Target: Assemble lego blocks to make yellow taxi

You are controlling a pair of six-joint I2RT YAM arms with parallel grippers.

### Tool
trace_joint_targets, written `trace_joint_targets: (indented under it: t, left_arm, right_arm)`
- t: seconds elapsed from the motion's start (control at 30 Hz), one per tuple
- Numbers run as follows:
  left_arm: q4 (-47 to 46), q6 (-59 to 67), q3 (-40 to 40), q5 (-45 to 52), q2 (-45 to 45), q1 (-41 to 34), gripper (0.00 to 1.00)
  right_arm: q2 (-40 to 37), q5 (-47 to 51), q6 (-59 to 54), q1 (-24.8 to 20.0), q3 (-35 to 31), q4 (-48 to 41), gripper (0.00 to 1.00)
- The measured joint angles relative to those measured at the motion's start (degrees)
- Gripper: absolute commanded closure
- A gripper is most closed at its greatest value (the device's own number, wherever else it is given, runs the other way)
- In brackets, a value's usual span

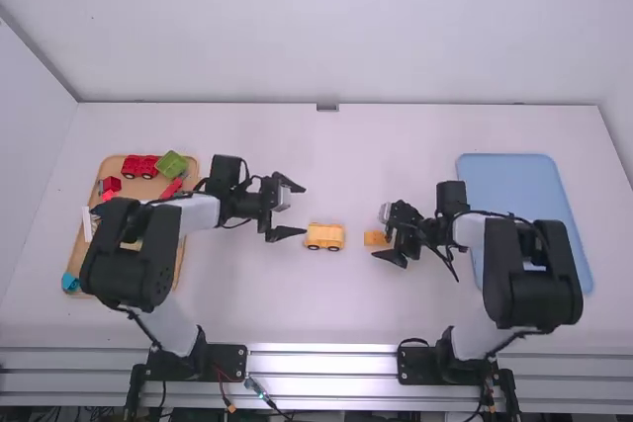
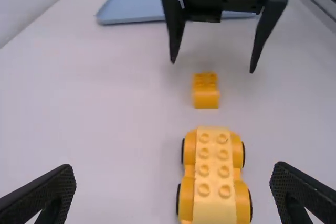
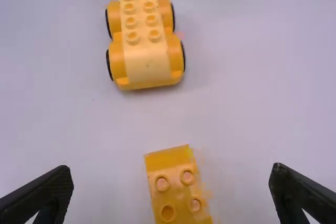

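My left gripper (image 1: pixel 287 211) stands open just left of the yellow wheeled base (image 1: pixel 324 236) in the high view. My right gripper (image 1: pixel 392 233) is open around or above a small orange-yellow brick (image 1: pixel 376 238), right of the base. In the left wrist view the base (image 2: pixel 212 177) lies studs up between the spread fingers of the left gripper (image 2: pixel 173 195), with the brick (image 2: pixel 206 92) beyond it. The right wrist view has the brick (image 3: pixel 177 184), studs up, between the open fingers of the right gripper (image 3: pixel 170 195), and the base (image 3: pixel 144 40) farther off.
At the left, a wooden tray (image 1: pixel 179 259) holds red, green and blue pieces, partly under the left arm. A blue tray (image 1: pixel 524 180) lies at the right, partly under the right arm. White table surface (image 1: pixel 336 165) stretches behind the base.
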Motion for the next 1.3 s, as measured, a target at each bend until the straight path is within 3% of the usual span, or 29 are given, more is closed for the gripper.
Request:
trace_joint_targets:
  t: [0.23,0.47,0.67,1.17,1.3]
  left_arm:
    - [0.1,0.7,0.0,-4.7,0.2,-7.0,0.01]
    - [-0.3,-0.4,0.0,-6.2,0.2,-7.2,0.01]
    - [0.1,-0.9,0.0,-6.7,0.2,-7.1,0.01]
    - [0.5,-1.1,0.0,-6.7,0.2,-7.1,0.01]
    - [0.4,-1.3,0.0,-6.7,0.2,-7.1,0.01]
  right_arm:
    - [9.0,-1.4,-4.6,0.0,3.8,0.3,0.1]
    - [11.0,-1.8,-7.3,-1.3,4.4,0.1,0.38]
    - [11.0,-1.8,-7.5,-1.9,4.5,-0.1,0.41]
    - [11.0,0.2,-5.4,-1.9,4.5,0.1,0.71]
    - [11.0,0.1,-5.4,-1.9,4.5,0.1,0.73]
